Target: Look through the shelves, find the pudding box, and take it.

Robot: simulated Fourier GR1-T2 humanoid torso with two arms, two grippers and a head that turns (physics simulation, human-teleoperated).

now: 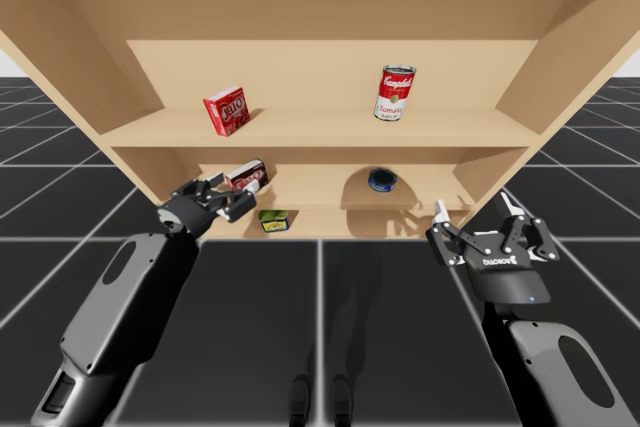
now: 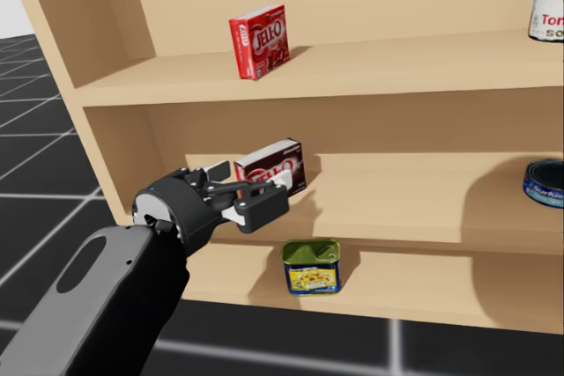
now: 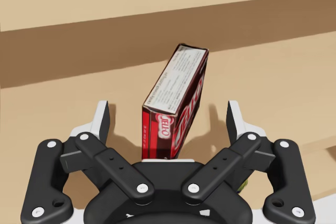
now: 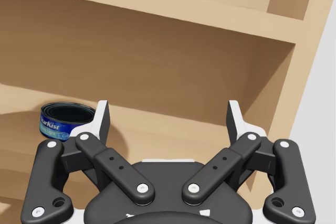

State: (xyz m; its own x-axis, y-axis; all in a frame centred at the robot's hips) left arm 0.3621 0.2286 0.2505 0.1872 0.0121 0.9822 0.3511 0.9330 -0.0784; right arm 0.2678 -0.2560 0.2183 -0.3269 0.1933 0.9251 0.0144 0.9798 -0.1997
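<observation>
Left pincer (image 3: pixel 168 115) spread wide, dark red pudding box (image 3: pixel 177 95) standing between its fingers on the shelf (image 3: pixel 273 77), untouched, so it looks lined up to close. Right pincer (image 4: pixel 168 115) apart too, idle, probably kept clear.

Our left gripper (image 3: pixel 168 113) straddles the pudding box (image 2: pixel 273 165) on the middle shelf (image 2: pixel 414 193); a second box (image 2: pixel 260 40) above it, a square tin (image 2: pixel 311 267) below, a flat can (image 2: pixel 545 182) rightward.

Shelf (image 1: pixel 320 127) matt pale wood; dark red box (image 3: pixel 176 103) glossy card; left end effector (image 3: pixel 168 114) black satin plastic.
</observation>
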